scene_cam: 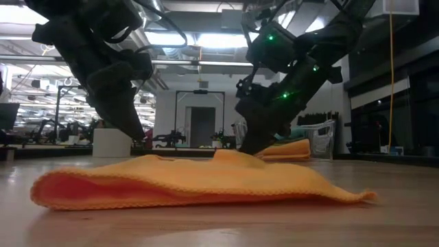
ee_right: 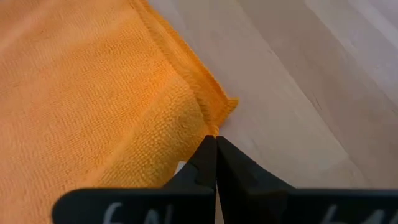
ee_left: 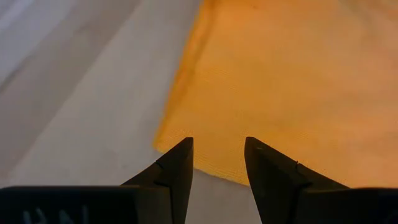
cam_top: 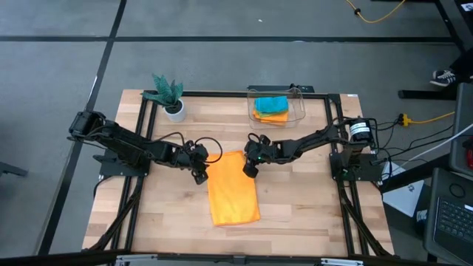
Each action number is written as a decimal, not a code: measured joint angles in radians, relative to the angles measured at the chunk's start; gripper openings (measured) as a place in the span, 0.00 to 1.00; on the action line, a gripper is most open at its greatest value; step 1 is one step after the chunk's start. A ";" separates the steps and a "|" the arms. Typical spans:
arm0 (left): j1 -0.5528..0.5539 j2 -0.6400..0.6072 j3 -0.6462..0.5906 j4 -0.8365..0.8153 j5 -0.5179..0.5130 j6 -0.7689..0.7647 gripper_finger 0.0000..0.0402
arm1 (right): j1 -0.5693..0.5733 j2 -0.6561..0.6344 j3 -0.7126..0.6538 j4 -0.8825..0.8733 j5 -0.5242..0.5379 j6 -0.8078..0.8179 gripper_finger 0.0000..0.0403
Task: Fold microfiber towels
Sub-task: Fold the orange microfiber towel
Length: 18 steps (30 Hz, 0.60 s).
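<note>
Folding step: an orange towel (cam_top: 233, 196), already doubled into a long strip, lies on the wooden table (cam_top: 295, 214) between the two arms, its short far edge under both grippers.
Right gripper (cam_top: 250, 171): its fingers are pressed together on the far right corner of the strip; in the right wrist view the layered hem sits at the fingertips, so it seems to pinch the cloth, though how many layers it has cannot be told.
Left gripper (cam_top: 199, 177): its fingers stand partly apart and hold nothing, poised just over the far left corner with the hem between the tips.
Other towels: an orange and a teal one sit stacked in the clear bin (cam_top: 278, 108) at the table's far edge, near a small potted plant (cam_top: 170, 96).
Doing it well: the left fingers should probably drop to the wood and catch both layers at the corner before closing.
Next: both corners would then need to rise level and travel together toward the near edge, so the fold lands square.
</note>
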 joint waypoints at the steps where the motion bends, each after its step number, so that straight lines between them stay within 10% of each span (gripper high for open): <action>1: 0.008 0.000 0.000 0.000 -0.002 0.009 0.34 | 0.001 0.000 0.000 0.000 0.000 0.000 0.01; 18: 0.278 0.090 -0.002 0.096 0.312 0.130 0.34 | 0.002 0.000 0.000 0.002 -0.001 0.012 0.00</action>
